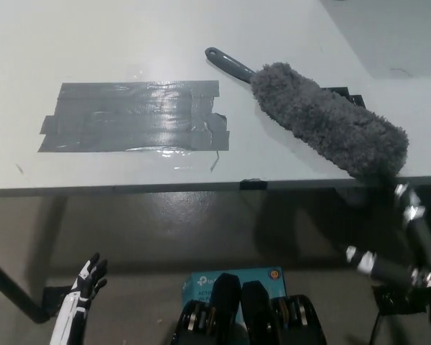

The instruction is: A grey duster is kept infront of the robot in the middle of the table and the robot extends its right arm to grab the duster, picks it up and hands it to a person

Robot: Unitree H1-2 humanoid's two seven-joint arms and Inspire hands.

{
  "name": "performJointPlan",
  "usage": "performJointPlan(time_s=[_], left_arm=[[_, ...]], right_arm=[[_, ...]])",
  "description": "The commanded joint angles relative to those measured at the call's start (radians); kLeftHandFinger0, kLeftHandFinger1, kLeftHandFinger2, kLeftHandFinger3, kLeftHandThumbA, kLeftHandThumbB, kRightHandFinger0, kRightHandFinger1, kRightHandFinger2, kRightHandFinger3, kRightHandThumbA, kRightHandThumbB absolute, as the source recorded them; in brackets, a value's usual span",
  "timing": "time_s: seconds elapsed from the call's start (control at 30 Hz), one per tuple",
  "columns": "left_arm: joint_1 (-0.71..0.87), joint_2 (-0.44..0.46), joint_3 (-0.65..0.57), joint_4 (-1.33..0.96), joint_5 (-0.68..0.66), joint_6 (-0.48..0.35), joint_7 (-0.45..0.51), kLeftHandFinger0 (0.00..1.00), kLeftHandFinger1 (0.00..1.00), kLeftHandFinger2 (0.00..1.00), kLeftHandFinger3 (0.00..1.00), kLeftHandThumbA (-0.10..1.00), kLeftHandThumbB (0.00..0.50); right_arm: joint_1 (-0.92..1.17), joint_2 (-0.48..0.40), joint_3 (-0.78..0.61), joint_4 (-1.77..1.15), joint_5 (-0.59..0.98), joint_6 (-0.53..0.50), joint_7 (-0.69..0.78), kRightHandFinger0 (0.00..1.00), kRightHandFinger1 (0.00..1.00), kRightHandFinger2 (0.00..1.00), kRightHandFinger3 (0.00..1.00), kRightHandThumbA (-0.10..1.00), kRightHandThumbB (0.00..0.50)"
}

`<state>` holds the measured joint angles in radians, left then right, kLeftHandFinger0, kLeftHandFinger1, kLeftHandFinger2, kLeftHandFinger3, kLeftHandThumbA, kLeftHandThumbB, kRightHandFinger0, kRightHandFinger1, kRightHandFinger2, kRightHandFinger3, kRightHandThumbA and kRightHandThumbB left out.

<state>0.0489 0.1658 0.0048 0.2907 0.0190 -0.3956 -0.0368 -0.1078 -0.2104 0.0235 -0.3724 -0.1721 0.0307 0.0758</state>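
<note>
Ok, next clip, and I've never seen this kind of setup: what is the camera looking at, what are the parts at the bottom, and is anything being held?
The single picture comes from a camera on a humanoid robot's head, looking steeply down at a pale table. On it lie a grey duster, its dark handle pointing up-left, and a patch of grey tape. The white left robot hand rests low at the lower left, below table level, fingers apart, holding nothing. The black right arm comes in from the lower right; its hand is open near the duster's fluffy end, not gripping it yet. A teal box sits on the floor.
</note>
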Motion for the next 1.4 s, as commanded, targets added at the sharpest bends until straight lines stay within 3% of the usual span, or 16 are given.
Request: performJointPlan(time_s=[0.0,0.03,0.07,0.37,0.63,0.77,0.9,1.37], left_arm=[[-0.008,0.016,-0.001,-0.011,0.018,-0.05,-0.006,1.0,1.0,1.0,1.0,1.0,0.402],[-0.01,0.016,-0.001,-0.011,0.02,-0.051,-0.005,1.0,1.0,1.0,1.0,1.0,0.401],[-0.012,0.016,-0.001,-0.011,0.02,-0.052,-0.006,1.0,1.0,1.0,1.0,1.0,0.4],[-0.023,0.017,-0.002,-0.018,0.006,-0.039,-0.018,1.0,1.0,1.0,1.0,1.0,0.403],[-0.027,0.018,0.0,-0.029,0.005,-0.026,-0.023,1.0,1.0,1.0,1.0,1.0,0.413],[-0.027,0.019,0.001,-0.032,0.003,-0.03,-0.027,1.0,1.0,1.0,1.0,1.0,0.398],[-0.03,0.017,0.003,-0.032,-0.003,-0.031,-0.031,1.0,1.0,1.0,1.0,1.0,0.398],[-0.036,0.02,0.003,-0.043,0.009,-0.02,-0.035,1.0,1.0,1.0,1.0,1.0,0.41]], right_arm=[[-0.158,-0.068,-0.034,-0.015,-0.113,0.177,0.016,1.0,1.0,1.0,1.0,0.92,0.334],[-0.188,-0.077,-0.035,0.01,-0.113,0.194,0.016,1.0,1.0,1.0,1.0,0.93,0.332],[-0.234,-0.085,-0.031,0.059,-0.115,0.213,0.018,1.0,1.0,1.0,1.0,0.96,0.369],[-0.514,-0.119,0.06,0.393,-0.194,0.34,0.043,1.0,1.0,1.0,1.0,0.91,0.359],[-0.687,-0.094,0.142,0.697,-0.221,0.36,0.035,1.0,1.0,1.0,1.0,0.91,0.38],[-0.774,-0.072,0.192,0.842,-0.232,0.431,0.067,1.0,1.0,1.0,1.0,0.97,0.442],[-0.82,-0.046,0.208,0.942,-0.225,0.439,0.1,1.0,1.0,1.0,1.0,1.0,0.496],[-0.934,-0.02,0.33,1.132,-0.279,0.439,0.173,1.0,1.0,1.0,1.0,1.0,0.5]])
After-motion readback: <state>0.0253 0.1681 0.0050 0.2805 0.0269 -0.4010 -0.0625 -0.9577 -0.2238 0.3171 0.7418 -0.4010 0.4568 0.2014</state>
